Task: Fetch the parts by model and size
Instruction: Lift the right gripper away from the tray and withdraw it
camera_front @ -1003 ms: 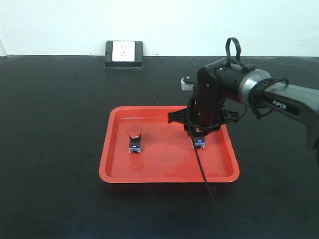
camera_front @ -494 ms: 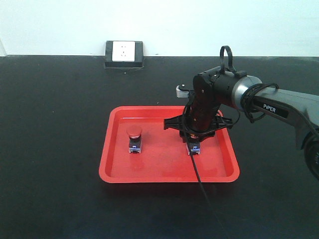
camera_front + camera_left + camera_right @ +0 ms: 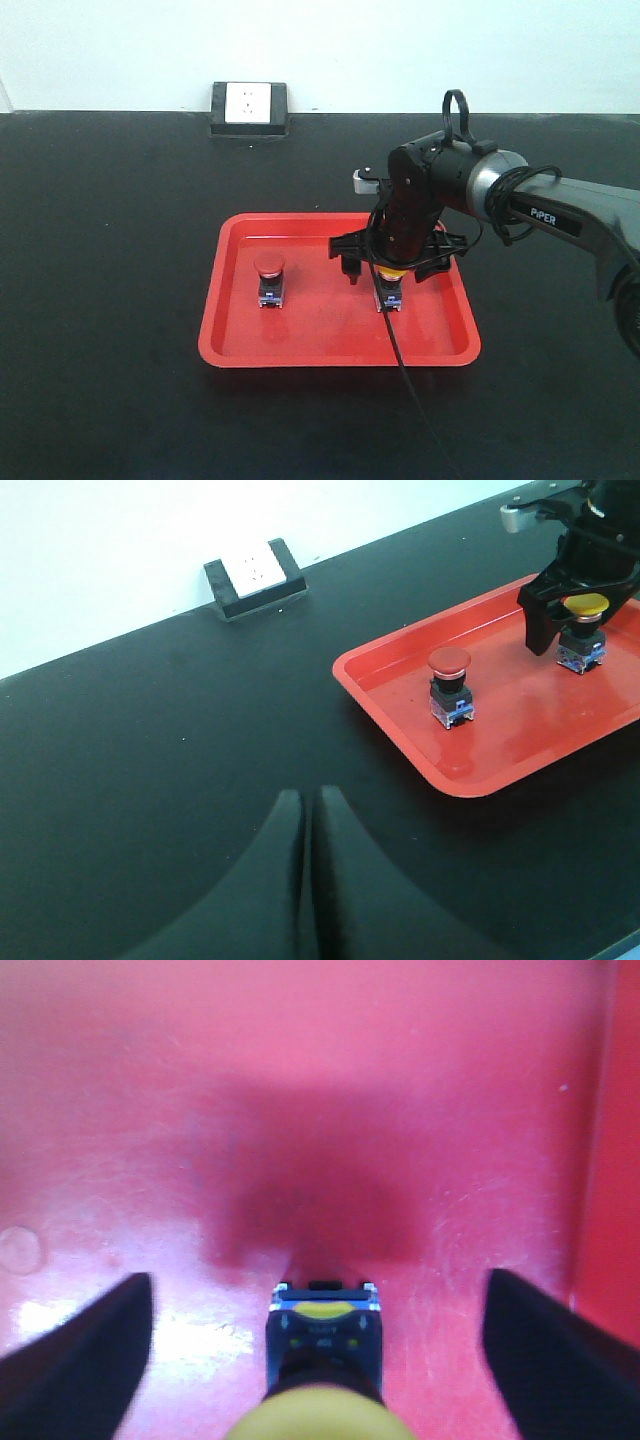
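Observation:
Both parts stand upright in the red tray (image 3: 330,325). The red-capped switch (image 3: 269,279) is on its left side, also seen in the left wrist view (image 3: 450,685). The yellow-capped switch (image 3: 390,293) is right of centre. My right gripper (image 3: 387,274) hangs open just above it, one finger on each side and neither touching it. In the right wrist view the yellow-capped switch (image 3: 322,1335) sits between the spread fingers of the right gripper (image 3: 318,1285). My left gripper (image 3: 309,798) is shut and empty above the black table, well left of the tray (image 3: 480,775).
A white wall socket in a black frame (image 3: 249,105) lies at the table's back edge, behind the tray. The right arm's cable (image 3: 415,380) runs from the tray toward the table's front edge. The tray's right wall (image 3: 605,1160) is close to the right finger.
The right gripper shifted slightly left with the yellow-capped switch, then opened and let it go; the switch now stands free in the tray. The red-capped switch has not moved.

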Robot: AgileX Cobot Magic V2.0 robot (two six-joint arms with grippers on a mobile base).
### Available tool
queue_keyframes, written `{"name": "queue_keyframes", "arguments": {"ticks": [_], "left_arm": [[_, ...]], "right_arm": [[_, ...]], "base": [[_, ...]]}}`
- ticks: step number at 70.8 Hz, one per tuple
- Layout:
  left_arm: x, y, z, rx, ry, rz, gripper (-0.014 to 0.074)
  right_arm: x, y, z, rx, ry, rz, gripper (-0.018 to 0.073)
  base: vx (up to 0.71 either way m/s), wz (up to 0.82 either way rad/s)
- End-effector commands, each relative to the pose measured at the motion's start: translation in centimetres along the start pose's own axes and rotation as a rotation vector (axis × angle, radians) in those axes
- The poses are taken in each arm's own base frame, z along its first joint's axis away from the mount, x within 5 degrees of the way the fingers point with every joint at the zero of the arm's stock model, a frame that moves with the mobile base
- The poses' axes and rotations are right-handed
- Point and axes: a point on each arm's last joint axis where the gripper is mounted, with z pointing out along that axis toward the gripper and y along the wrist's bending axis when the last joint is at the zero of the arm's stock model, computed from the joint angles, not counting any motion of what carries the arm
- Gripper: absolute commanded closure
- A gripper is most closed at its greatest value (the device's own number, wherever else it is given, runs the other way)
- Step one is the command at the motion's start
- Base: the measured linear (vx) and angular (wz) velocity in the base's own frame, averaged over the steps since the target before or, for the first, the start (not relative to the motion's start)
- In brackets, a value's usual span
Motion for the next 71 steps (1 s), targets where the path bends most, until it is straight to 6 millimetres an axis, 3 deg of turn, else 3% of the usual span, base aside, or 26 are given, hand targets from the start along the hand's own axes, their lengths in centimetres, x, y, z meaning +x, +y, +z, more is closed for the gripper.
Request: {"name": "queue_keyframes", "arguments": {"ticks": [1, 31, 47, 71], "left_arm": [[-1.2, 0.0, -0.2, 0.006, -0.067, 0.003, 0.0601], [-1.1, 0.0, -0.2, 0.006, -0.066, 0.003, 0.0601], [-1.1, -0.1, -0.2, 0.016, -0.064, -0.010, 0.0601], [-1.1, -0.1, -0.2, 0.023, -0.063, -0.018, 0.0601]], "right_arm": [[-1.4, -0.2, -4.5, -0.022, -0.139, -0.024, -0.0169], [-0.3, -1.3, -9.9, -0.006, -0.228, -0.111, -0.0083], [3.4, -2.5, -11.6, -0.055, -0.344, -0.126, -0.0022], [10.1, -5.1, -18.1, -0.131, -0.624, -0.180, 0.0063]], "base": [[0.00, 0.00], [0.00, 0.00], [0.00, 0.00], [0.00, 0.00]]}}
